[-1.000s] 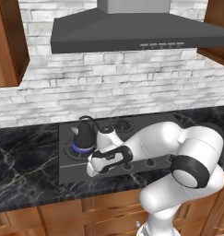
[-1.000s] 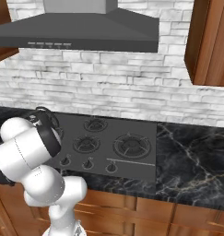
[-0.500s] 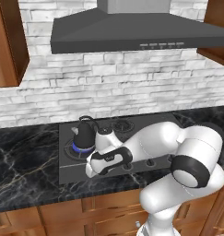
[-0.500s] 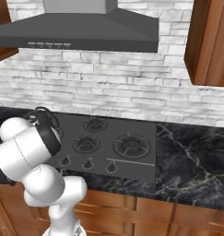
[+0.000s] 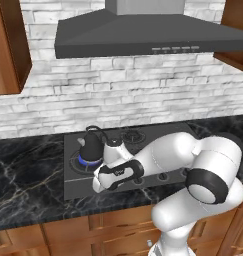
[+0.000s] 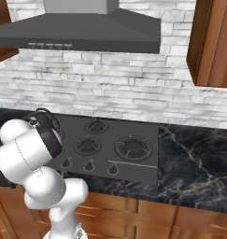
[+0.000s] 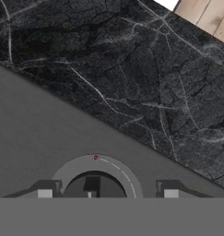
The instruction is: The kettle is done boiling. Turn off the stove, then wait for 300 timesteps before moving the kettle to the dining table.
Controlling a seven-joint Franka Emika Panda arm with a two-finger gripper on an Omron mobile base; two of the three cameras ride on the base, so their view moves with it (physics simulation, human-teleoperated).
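The small dark kettle [image 5: 92, 144] stands on the stove's [image 5: 153, 142] left burner over a ring of blue flame [image 5: 89, 160]. In the right base view only its wire handle [image 6: 44, 114] peeks from behind my arm. My gripper [image 5: 110, 181] points down at the cooktop's front edge, just in front of the kettle. In the hand view the gripper [image 7: 107, 192] straddles a round black knob [image 7: 96, 186] in its pale dial ring. A fingertip [image 7: 45, 192] stands on each side with small gaps, so it is open. The dining table is out of view.
More knobs [image 6: 89, 165] line the stove's front edge to the right. Black marble counter [image 5: 28, 170] flanks the cooktop on both sides. The grey range hood [image 5: 143, 35] hangs overhead, with wooden cabinets [image 6: 213, 42] beside it and a white brick wall behind.
The jaws have drawn closer together around the knob. The arm, the kettle and the flame stay where they were.
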